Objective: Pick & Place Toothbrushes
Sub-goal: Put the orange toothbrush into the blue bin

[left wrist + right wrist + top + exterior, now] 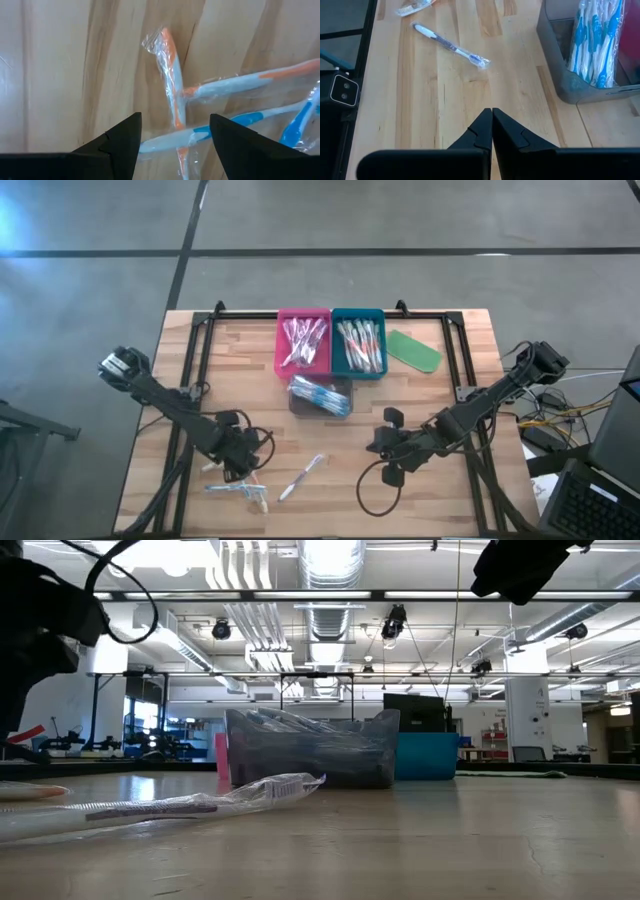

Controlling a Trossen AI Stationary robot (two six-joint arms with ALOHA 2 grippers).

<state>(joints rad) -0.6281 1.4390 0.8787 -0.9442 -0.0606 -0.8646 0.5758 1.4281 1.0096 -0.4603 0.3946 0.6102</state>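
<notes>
A small pile of wrapped toothbrushes (240, 490) with orange and blue accents lies near the table's front left. My left gripper (243, 470) points down over it, open. In the left wrist view its fingers (175, 125) stand on either side of an orange toothbrush (170, 75), which lies crossed with a blue one (220, 127). I see no touch. A single wrapped toothbrush (302, 477) lies alone on the wood to the right of the pile. My right gripper (380, 446) hangs shut above the table's right half, holding nothing (492, 112).
At the far middle stand a pink tray (303, 343) and a teal tray (358, 345), both holding toothbrushes. A grey bin (320, 395) with blue brushes stands in front of them. A flat green piece (414, 350) lies right of the teal tray. The single toothbrush lies between the arms.
</notes>
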